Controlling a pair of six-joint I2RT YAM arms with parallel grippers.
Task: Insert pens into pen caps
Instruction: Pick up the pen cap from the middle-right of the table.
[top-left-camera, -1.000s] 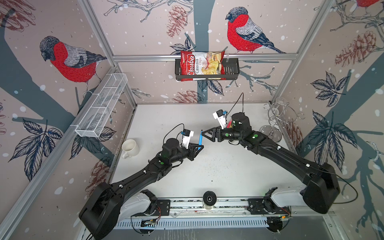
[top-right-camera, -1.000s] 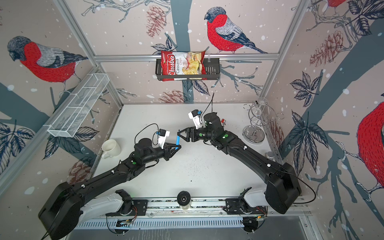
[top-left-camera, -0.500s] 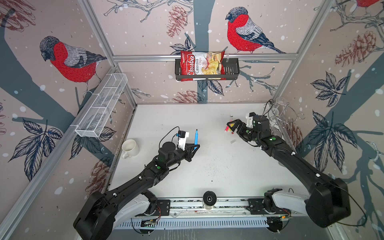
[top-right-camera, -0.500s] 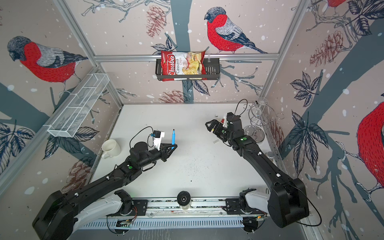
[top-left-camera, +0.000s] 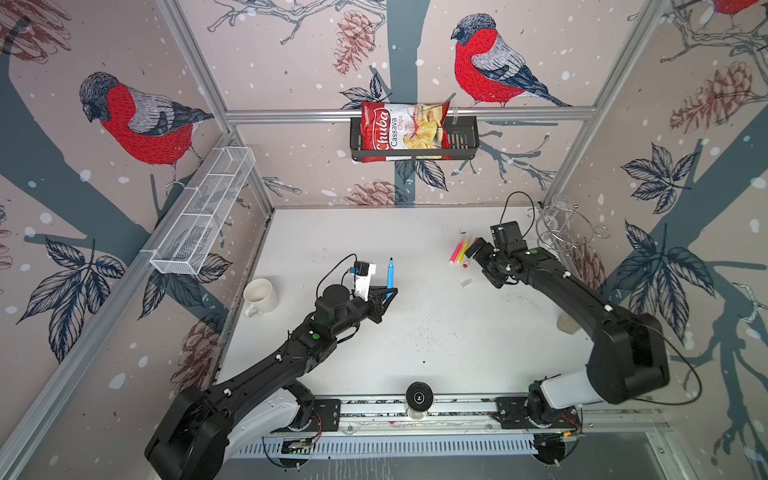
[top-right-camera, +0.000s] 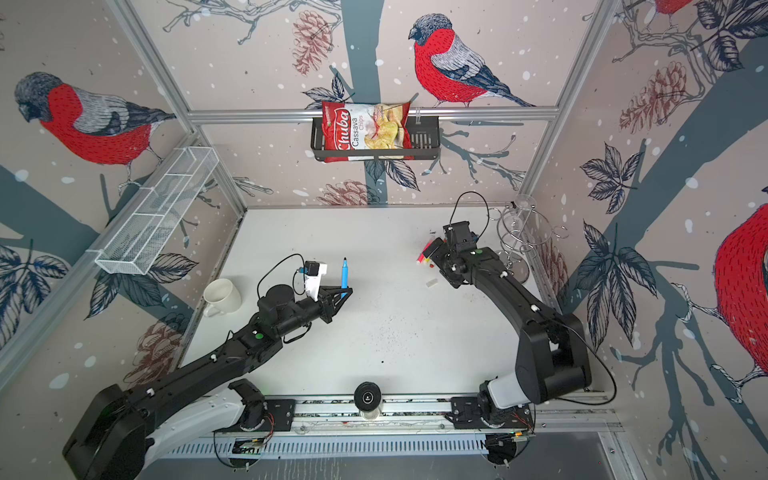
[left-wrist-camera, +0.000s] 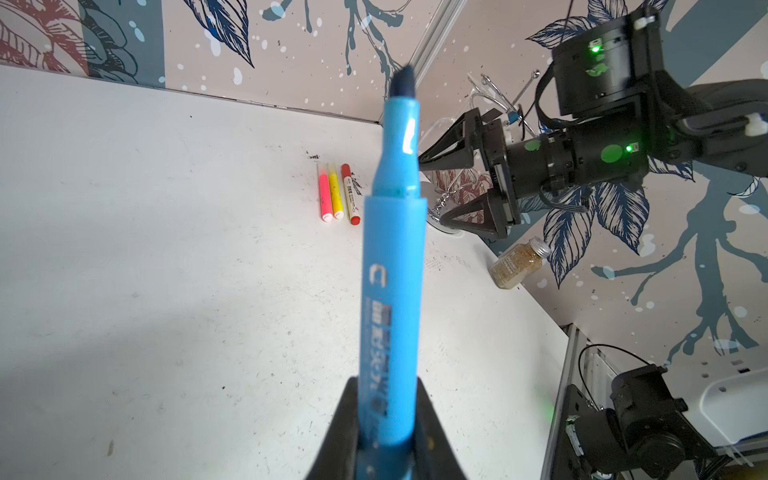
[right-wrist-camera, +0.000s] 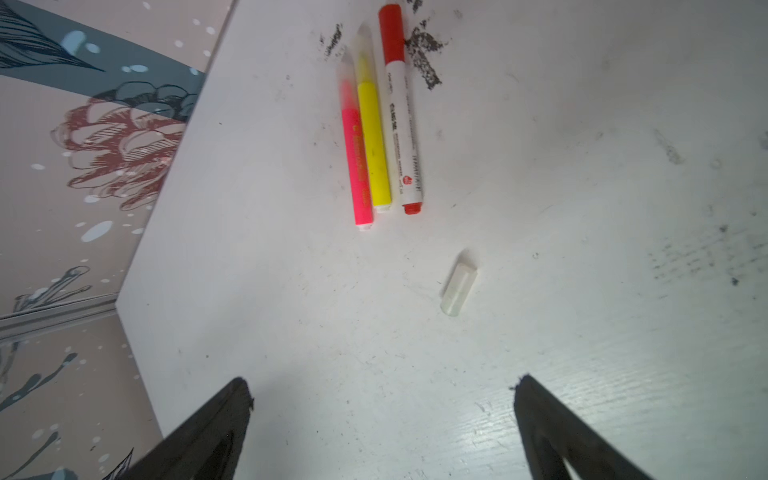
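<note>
1. While your left gripper (top-left-camera: 388, 293) clamps narrow on the lower barrel of the blue pen (top-left-camera: 390, 274), the pen stands nearly upright with its dark tip exposed at the top. The left wrist view shows the black fingers (left-wrist-camera: 353, 419) tight against both sides of the barrel.
2. You'll find that pen left of centre in both top views, held above the white table (top-left-camera: 415, 340). A white mug (top-left-camera: 259, 295) sits further left, near the table's left edge.
3. Your right gripper (right-wrist-camera: 382, 386) has its jaws spread wide with nothing between them. It hangs right of centre in both top views. It does not touch the table.
4. Three pens lie side by side in the upper right of the table, just left of the right gripper: pink pen (right-wrist-camera: 355, 166), yellow pen (right-wrist-camera: 374, 145) and white-bodied pen (right-wrist-camera: 405, 133) with red ends. Pink and yellow each wear a whitish cap. The white one has a red cap.
5. One loose translucent cap (right-wrist-camera: 458, 289) lies on its side, apart from the pens. In a top view it sits just below and left of the right gripper (top-left-camera: 466, 283).
6. A wire stand (top-left-camera: 557, 237) is at the table's right edge.
</note>
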